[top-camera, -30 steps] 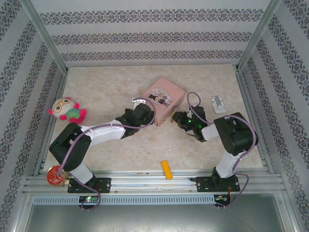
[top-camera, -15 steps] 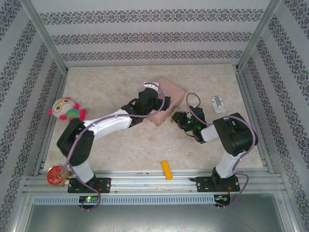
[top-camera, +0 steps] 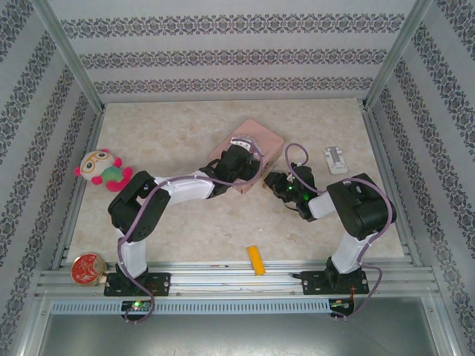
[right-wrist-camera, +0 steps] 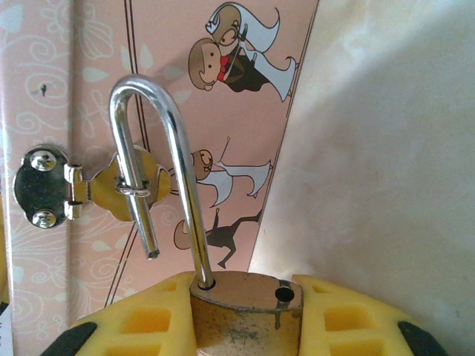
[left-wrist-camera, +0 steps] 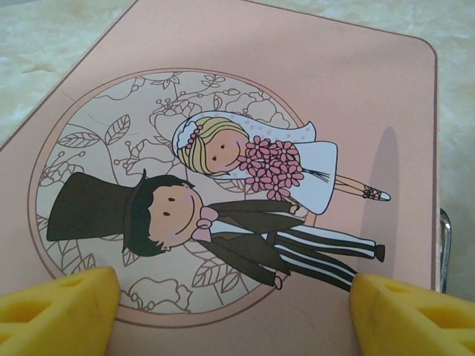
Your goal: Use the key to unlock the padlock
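Left fingers: spread wide and gripping nothing. The yellow tips sat at the two lower corners of the left wrist view, low over the tin's lid. To my eye they were placed to steady the box while the lock was worked.
Pink tin: it lay slanted at the centre of the top view on the marbled surface, with a cartoon bride and groom on the lid.
Hasp: silver, at the left of the right wrist view on the tin's side. The shackle passed through its loop, which kept the lock tied to the box.
Padlock: at the lower centre of the right wrist view, against the tin's side. It had a small scuffed brass body and a thin bright shackle. The short leg stood clear of its hole, so the lock looked already sprung.
Right fingers: closed on the padlock's body, a yellow pad on either side. They held it with the shackle pointing away from them, probably ready to unhook it from the loop.
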